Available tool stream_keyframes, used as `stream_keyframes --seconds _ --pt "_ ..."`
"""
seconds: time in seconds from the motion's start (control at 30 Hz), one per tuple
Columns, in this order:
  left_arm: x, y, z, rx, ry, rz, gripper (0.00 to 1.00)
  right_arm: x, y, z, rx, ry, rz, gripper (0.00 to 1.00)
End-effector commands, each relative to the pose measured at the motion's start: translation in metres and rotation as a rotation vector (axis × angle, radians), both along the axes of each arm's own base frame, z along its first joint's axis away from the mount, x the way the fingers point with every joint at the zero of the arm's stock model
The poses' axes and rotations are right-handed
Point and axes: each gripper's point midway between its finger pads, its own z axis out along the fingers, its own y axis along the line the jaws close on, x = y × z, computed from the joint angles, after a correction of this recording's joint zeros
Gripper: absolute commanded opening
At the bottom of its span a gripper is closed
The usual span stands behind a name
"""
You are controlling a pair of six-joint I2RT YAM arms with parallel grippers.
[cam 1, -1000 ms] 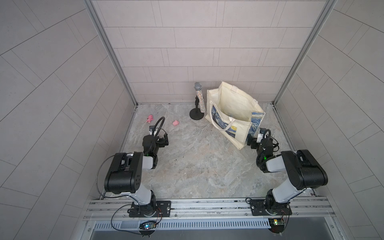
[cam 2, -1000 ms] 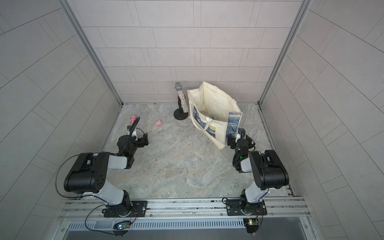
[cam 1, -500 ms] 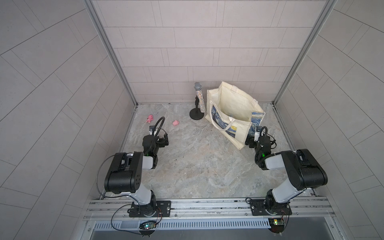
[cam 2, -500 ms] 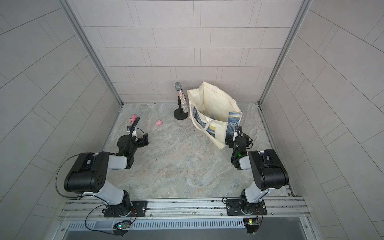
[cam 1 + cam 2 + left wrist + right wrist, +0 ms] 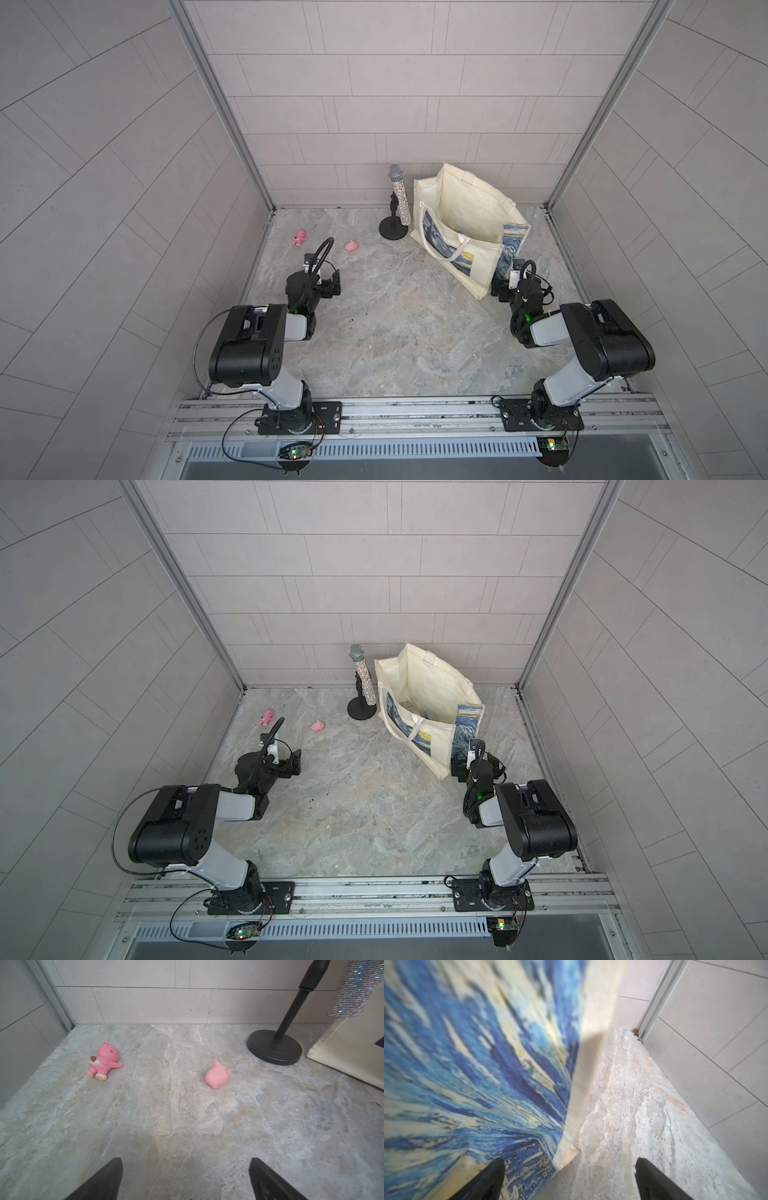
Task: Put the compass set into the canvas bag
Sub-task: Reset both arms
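**Desk:** What are you seeing, starting from the left?

**Me:** I'm looking at a pink toy figure [image 5: 102, 1061] lying on its back on the marbled tabletop [image 5: 187, 1115], near the left wall. My left gripper [image 5: 185, 1167] is hovering low over bare surface short of it. Its fingers are standing wide apart and gripping nothing.

**Desk:** And further along?

**Me:** A small pink pig [image 5: 217, 1074] is lying well apart from the figure, nearer the middle. Past it, a glittery microphone [image 5: 400, 199] is leaning in a black round-based stand [image 5: 392, 229] close to the back wall.

**Desk:** Where is the bag sitting?

**Me:** The canvas bag [image 5: 465, 266] is standing upright just beside that stand, in the back right part of the tabletop. Its mouth is gaping open and its printed long side is facing me. In both top views a greyish shape [image 5: 419, 710] is lying at the bottom of the bag. It's too small for me to name, so I'm not calling it the compass set.

**Desk:** And the right arm?

**Me:** My right gripper [image 5: 569, 1167] is sitting low at the bag's near corner, right up against the blue swirling end panel. Its fingers are spread wide and holding nothing, and the bag's cream corner seam is showing between them. I cannot tell whether the inner finger is actually touching the cloth.
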Motion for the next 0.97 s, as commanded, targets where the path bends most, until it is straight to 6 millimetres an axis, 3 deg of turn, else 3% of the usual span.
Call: stream_keyframes --seconds 0.0,0.03,0.07,0.1,0.23,0.33,0.37,0.4,0.93 --pt "0.0044 -0.0017 0.0064 -0.011 -0.027 -0.03 0.86 0.005 -0.0155 0.0161 -0.008 -0.039 -0.103 0.93" --pt "0.0044 -0.0018 0.0067 -0.011 -0.027 -0.03 0.48 0.0051 -0.0156 0.0166 -0.016 -0.046 -0.102 0.66" --pt "0.0047 0.0001 0.0066 -0.008 -0.028 -0.02 0.01 0.0048 -0.0154 0.0163 -0.017 -0.039 -0.102 0.04" --pt "0.005 0.0024 0.0057 -0.002 -0.022 -0.007 0.0 0.0059 -0.0131 0.017 -0.021 -0.037 -0.095 0.0" --pt "0.0046 0.0014 0.0056 -0.003 -0.023 -0.009 0.02 0.0057 -0.0113 0.0176 -0.042 -0.038 -0.099 0.0" --pt "0.0038 0.0015 0.0071 -0.001 -0.03 -0.008 0.82 0.0055 -0.012 0.0179 -0.043 -0.04 -0.102 0.56" --pt "0.0033 0.0017 0.0071 0.001 -0.031 -0.006 1.0 0.005 -0.0113 0.0171 -0.043 -0.038 -0.1 0.86" --pt "0.0031 0.0021 0.0074 0.0 -0.032 -0.003 1.0 0.0051 -0.0116 0.0174 -0.042 -0.039 -0.101 0.99" --pt "0.003 0.0005 0.0072 0.009 -0.032 -0.004 1.0 0.0053 -0.0112 0.0179 -0.041 -0.041 -0.098 0.99"
